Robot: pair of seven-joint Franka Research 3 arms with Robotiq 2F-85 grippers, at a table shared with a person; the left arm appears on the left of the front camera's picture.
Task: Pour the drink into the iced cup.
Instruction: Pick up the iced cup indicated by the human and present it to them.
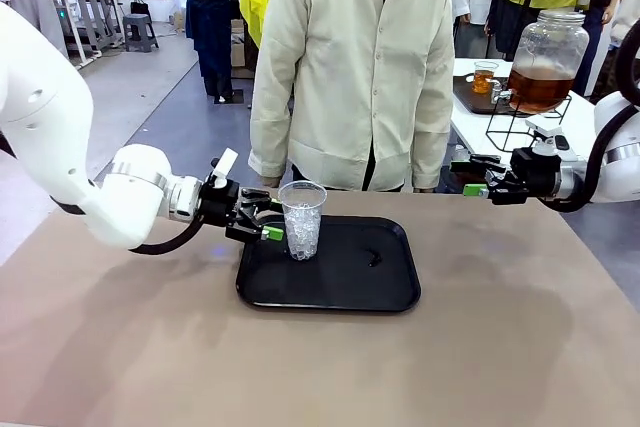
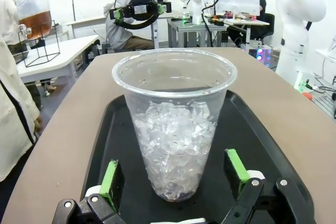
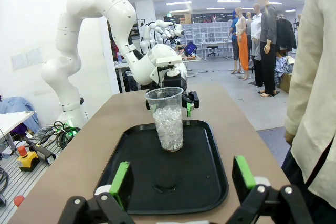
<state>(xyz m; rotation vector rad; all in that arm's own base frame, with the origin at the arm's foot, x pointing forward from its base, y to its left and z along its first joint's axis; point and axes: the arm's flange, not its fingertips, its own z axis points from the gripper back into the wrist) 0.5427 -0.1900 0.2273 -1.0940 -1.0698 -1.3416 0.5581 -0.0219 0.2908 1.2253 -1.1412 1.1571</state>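
I see the cup point(image 1: 302, 219), clear plastic, upright, over half full of crushed ice point(image 2: 176, 140), standing near the left end of the black tray point(image 1: 350, 292). The drink point(image 1: 538, 89), amber-brown, fills the lower part of a lidded glass jar point(image 1: 552, 39), well apart on a far white desk point(image 1: 470, 129).

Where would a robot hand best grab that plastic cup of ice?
Probably around the wall of the cup, at the ice-filled lower half, coming in level from the side where the left gripper sits open. It stands upright with an open top.
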